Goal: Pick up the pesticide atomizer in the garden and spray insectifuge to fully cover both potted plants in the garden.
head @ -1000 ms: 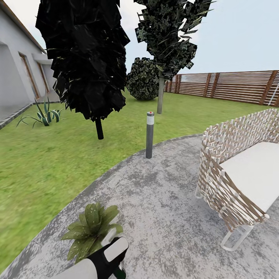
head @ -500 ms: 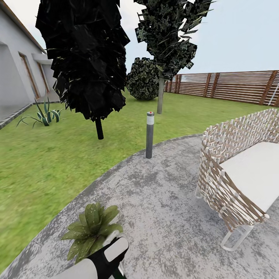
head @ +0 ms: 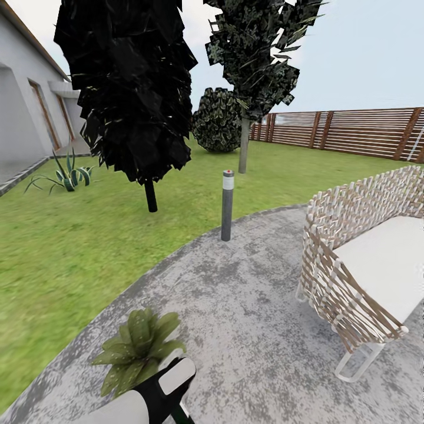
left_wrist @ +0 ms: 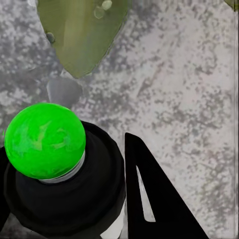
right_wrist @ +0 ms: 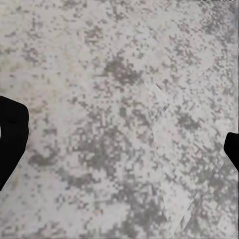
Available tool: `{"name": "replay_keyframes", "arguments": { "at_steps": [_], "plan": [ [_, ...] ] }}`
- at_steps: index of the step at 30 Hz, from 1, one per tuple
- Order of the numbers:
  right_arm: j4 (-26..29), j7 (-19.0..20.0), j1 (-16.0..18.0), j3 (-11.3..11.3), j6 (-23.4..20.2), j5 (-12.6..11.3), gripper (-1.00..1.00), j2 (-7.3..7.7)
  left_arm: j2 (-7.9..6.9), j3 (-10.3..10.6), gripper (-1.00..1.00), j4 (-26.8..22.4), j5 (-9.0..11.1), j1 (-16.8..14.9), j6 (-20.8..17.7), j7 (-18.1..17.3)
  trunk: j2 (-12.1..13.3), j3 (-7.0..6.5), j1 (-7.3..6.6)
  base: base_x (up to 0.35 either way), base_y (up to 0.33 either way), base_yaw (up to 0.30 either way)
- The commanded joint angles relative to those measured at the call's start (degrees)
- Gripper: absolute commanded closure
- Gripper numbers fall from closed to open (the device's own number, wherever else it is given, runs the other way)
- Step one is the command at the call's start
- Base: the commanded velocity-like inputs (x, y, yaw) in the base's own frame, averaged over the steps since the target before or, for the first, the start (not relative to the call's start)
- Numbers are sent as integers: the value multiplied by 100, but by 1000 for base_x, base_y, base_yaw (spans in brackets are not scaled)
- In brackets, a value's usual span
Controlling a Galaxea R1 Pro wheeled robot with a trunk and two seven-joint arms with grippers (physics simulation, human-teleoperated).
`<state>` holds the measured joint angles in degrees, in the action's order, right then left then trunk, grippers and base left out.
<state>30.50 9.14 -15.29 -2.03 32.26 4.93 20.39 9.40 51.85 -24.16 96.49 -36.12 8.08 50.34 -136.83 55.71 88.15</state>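
One potted plant (head: 136, 351), a low rosette of speckled green leaves, stands at the paved patio's edge near the bottom left of the head view. Just right of it is my left gripper (head: 174, 393), shut on the pesticide atomizer (head: 183, 416), of which only a dark sliver shows there. In the left wrist view the atomizer (left_wrist: 59, 169) is a dark bottle with a bright green round top, held against a black finger (left_wrist: 154, 199), and a plant leaf (left_wrist: 79, 30) hangs just ahead over the paving. My right gripper (right_wrist: 119, 139) is open above bare paving.
A grey bollard lamp (head: 227, 205) stands at the patio's far edge. A woven wicker seat (head: 359, 265) sits at the right. On the lawn (head: 70, 247) are dark trees (head: 151, 194) and a spiky agave (head: 68, 175). A slatted fence (head: 353, 132) runs behind.
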Motion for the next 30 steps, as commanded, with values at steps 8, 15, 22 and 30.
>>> {"name": "replay_keyframes", "arguments": {
  "at_steps": [8, 15, 22, 30],
  "plan": [
    [0, 0, 0, 0, -1, -1, -100, 0, 0, 0, 100, -1, 3, 0, 10, -64, 1, 0, 1, 120, -280, 0],
    [-9, 0, 0, 0, -1, 0, -100, 0, -8, 17, 100, -58, -43, 0, 162, -117, 1, 0, 1, 175, -288, 0],
    [-9, 0, 0, -8, -1, 3, -100, 0, -9, 27, 100, -40, -19, 0, 1249, -57, 1, 0, 1, 186, -31, 0],
    [-9, 0, 0, -8, -1, -1, -100, 0, 14, 18, 100, -8, 38, 31, 1603, -72, 1, 0, 1, 3, 0, 0]
  ]
}}
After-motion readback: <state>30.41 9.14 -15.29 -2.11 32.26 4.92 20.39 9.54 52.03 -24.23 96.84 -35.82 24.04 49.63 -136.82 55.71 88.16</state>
